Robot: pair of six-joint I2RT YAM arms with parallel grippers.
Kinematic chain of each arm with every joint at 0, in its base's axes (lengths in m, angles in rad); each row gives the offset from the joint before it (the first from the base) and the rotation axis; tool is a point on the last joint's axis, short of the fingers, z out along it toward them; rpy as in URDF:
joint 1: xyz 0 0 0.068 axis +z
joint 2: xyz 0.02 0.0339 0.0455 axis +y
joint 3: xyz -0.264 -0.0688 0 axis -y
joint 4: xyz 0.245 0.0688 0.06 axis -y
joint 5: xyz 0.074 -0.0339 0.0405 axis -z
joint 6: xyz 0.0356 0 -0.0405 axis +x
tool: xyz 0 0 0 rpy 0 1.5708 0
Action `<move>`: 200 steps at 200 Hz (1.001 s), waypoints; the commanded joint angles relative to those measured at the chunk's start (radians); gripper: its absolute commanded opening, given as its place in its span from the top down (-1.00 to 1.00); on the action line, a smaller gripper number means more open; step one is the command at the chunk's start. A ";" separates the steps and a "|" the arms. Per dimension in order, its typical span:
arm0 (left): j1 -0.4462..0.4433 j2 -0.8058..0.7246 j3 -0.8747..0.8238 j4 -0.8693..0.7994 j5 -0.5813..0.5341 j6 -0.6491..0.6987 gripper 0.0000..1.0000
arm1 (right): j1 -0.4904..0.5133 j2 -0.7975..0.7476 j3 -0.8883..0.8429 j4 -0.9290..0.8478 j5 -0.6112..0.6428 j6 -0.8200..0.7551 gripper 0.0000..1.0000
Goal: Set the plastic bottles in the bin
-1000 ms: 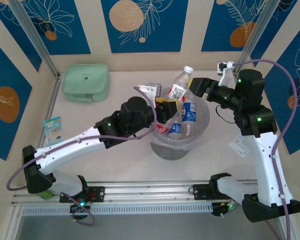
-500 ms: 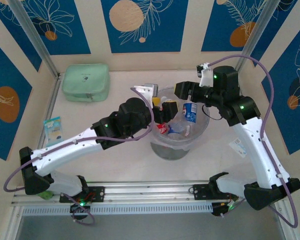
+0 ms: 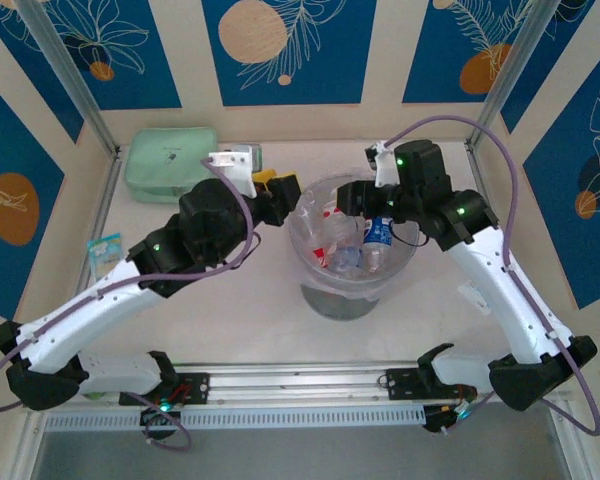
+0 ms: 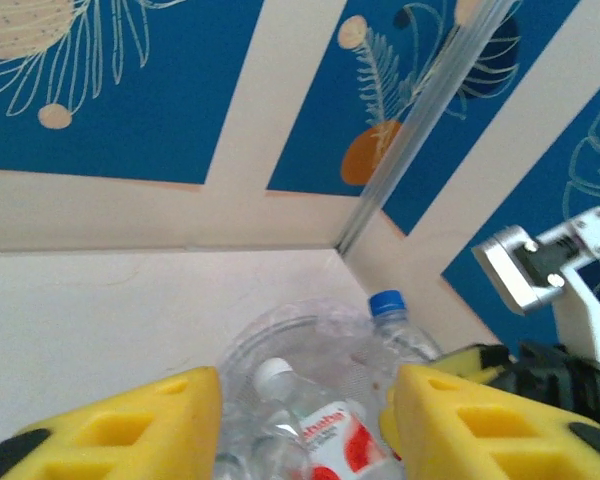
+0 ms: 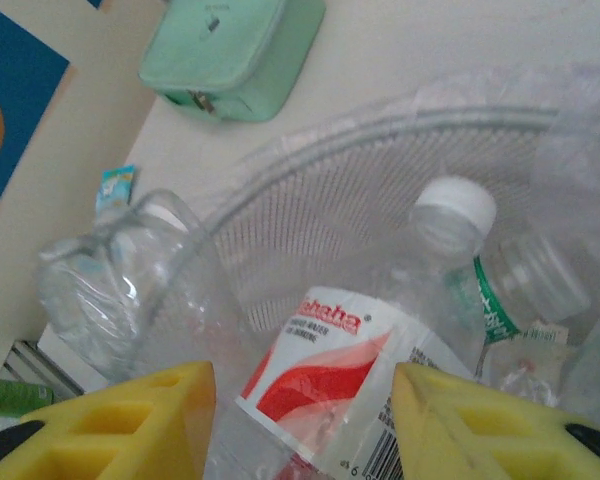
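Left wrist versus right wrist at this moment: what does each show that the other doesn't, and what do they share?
Left wrist, not right: a blue-capped bottle, the blue wall panels and the other arm's silver bracket. Right wrist, not left: the mint-green pouch, the light-blue packet and a green-labelled bottle. Both: the bin with a red-labelled bottle inside, seen past an open gripper, the left gripper and the right gripper.

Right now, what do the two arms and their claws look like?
Both the left arm and the right arm have white links, black joints and small green lights. A purple cable loops along each. The left claw and right claw have blocky yellow fingers.
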 commanded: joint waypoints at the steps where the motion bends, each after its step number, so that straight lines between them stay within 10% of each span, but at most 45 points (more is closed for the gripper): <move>1: 0.028 0.065 0.034 -0.036 0.069 0.003 0.13 | 0.017 -0.019 -0.013 -0.029 0.012 -0.012 0.02; 129: 0.095 0.290 0.099 0.007 0.173 -0.098 0.28 | 0.101 -0.160 -0.145 -0.064 0.108 -0.044 0.02; 200: 0.111 0.251 0.104 0.031 0.206 -0.072 -0.07 | -0.112 -0.279 -0.050 -0.111 0.145 -0.074 -0.27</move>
